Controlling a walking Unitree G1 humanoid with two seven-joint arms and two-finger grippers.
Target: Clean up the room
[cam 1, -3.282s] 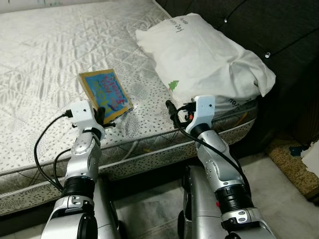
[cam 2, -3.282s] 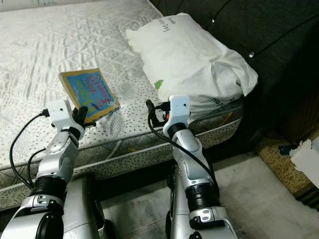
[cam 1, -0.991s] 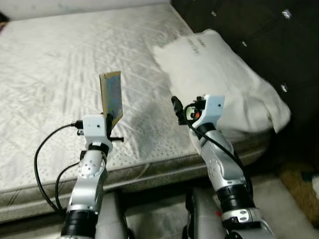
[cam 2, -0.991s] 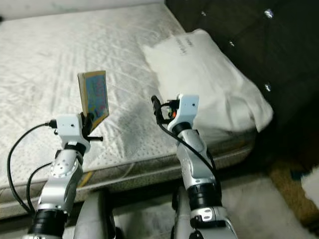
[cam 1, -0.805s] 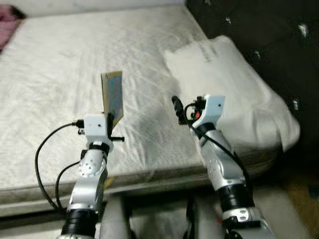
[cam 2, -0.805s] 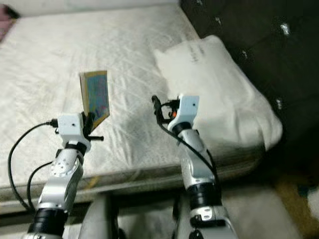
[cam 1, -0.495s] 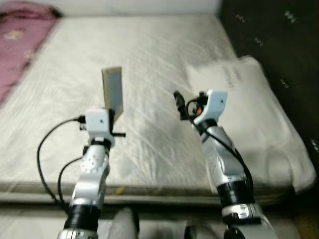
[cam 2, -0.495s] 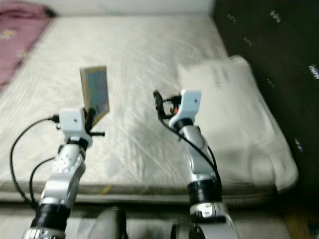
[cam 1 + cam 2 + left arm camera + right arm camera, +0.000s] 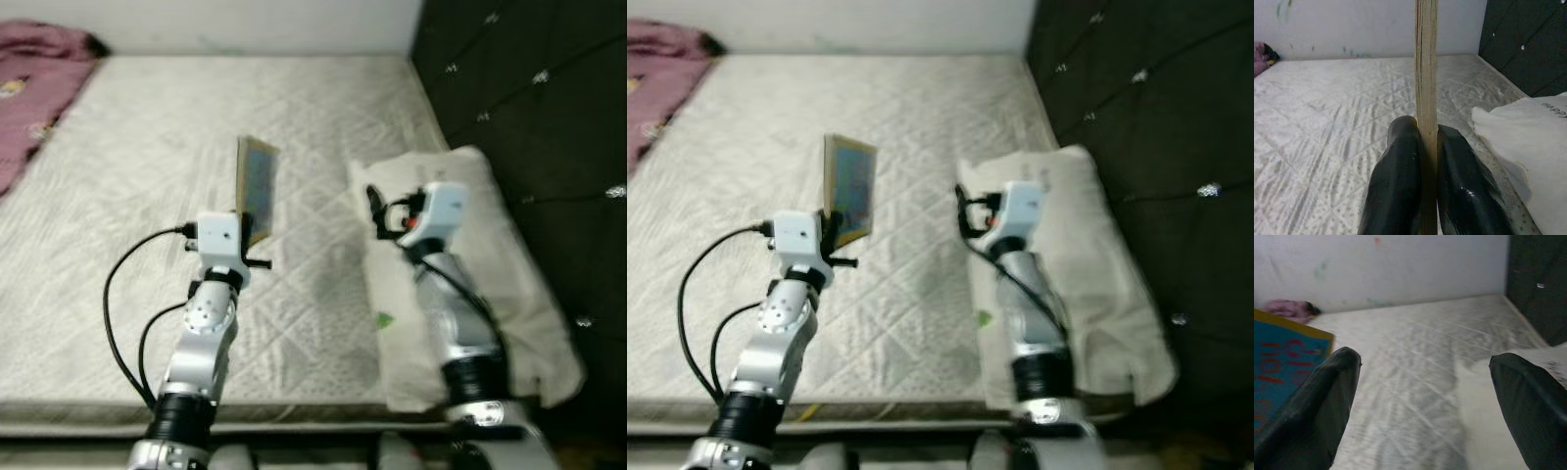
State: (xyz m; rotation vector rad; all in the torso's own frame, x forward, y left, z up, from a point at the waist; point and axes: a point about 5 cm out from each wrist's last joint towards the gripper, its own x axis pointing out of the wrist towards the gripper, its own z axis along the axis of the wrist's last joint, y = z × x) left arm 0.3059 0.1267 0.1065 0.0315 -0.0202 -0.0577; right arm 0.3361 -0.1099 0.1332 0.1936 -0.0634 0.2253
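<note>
My left gripper is shut on the lower edge of a thin book with a blue cover and red lettering. It holds the book upright above the white mattress. In the left wrist view both black fingers press on the book's tan page edge. My right gripper hovers open over the mattress by the pillow, holding nothing. In the right wrist view its fingers are spread wide, and the book's cover shows at one side.
A dark tufted headboard runs along the right. A pink cloth lies on the far left corner of the mattress. A white wall stands behind the bed. The mattress front edge is just below my arms.
The book lay flat on the mattress 3.3 s ago; my left gripper now holds it upright in the air. The camera view has swung, bringing the far wall and the pink cloth in.
</note>
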